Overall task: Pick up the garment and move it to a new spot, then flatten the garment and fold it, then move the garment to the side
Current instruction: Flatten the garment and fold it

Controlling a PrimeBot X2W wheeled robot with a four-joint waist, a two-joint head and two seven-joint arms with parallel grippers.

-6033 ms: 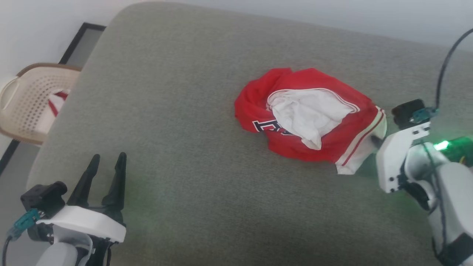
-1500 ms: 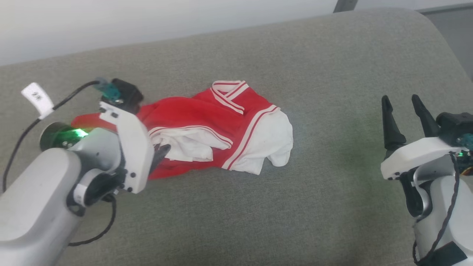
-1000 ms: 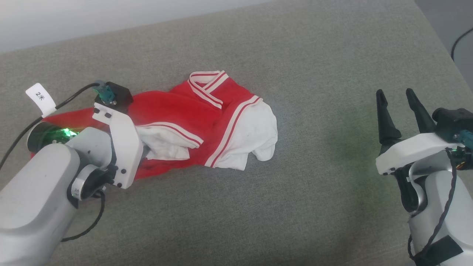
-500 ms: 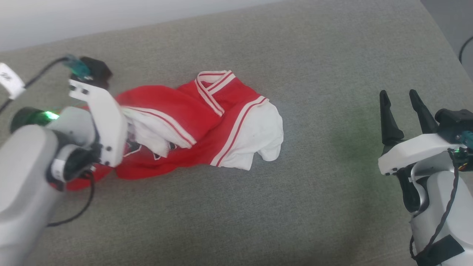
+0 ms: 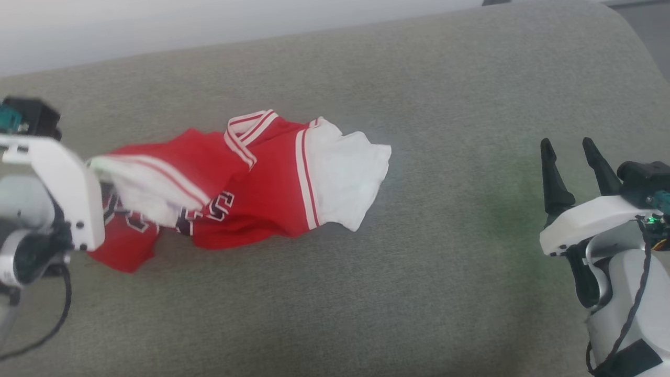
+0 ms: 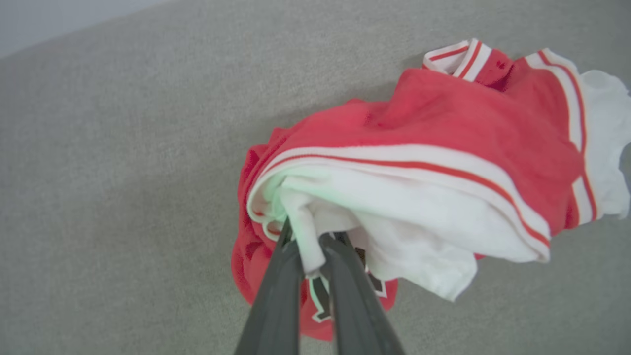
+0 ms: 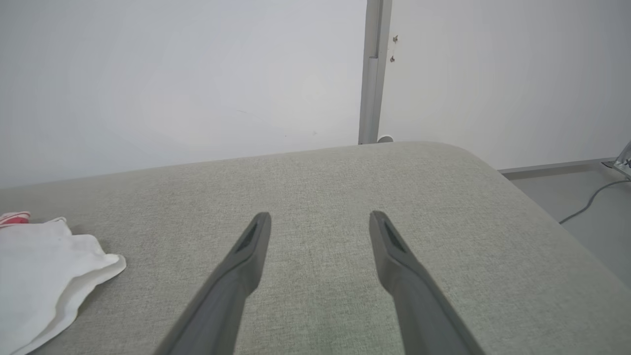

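Note:
The garment [image 5: 261, 183], a red jersey T-shirt with white sleeves, lies crumpled on the grey cushioned surface [image 5: 419, 293], left of centre. Its left end is lifted and dark white-outlined lettering shows underneath. In the left wrist view my left gripper [image 6: 308, 244] is shut on a fold of the white sleeve, and the rest of the garment [image 6: 443, 118] trails away from it. At the right my right gripper [image 5: 566, 144] is open, holds nothing and stands well apart from the garment. The right wrist view has the same open gripper [image 7: 320, 217] and a white sleeve of the garment [image 7: 39, 266] at its left edge.
A pale wall runs behind the surface. In the right wrist view the surface's rounded right end drops to a grey floor with a cable [image 7: 591, 202], and a grey post [image 7: 372, 69] stands against the wall. Bare grey fabric lies between the garment and my right gripper.
My left gripper has shut on the white sleeve and drawn it left and up. The garment has stretched leftward and its lettering has come into sight. The right gripper has opened.

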